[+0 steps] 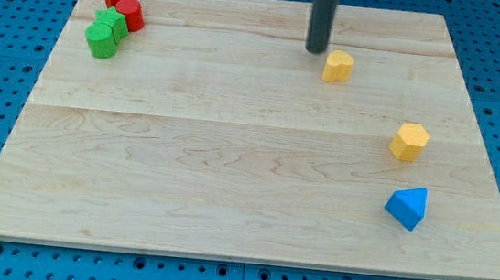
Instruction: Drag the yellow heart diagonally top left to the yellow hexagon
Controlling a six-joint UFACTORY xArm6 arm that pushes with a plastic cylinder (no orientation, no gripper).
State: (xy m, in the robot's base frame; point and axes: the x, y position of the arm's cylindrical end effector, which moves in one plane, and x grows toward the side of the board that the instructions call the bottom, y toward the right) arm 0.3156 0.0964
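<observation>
1. My tip [317, 50], a bare dark rod with no jaws, is moving just to the upper left of the yellow heart block [338, 66].
2. The yellow hexagon block [409, 141] sits lower right on the wooden worktop [230, 156].

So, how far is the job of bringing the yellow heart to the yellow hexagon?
Nothing looks done: the yellow heart sits well apart from the yellow hexagon, at the view's top. In hand: my tip is moving just to the upper left of the heart. Left: the whole push to the hexagon.
</observation>
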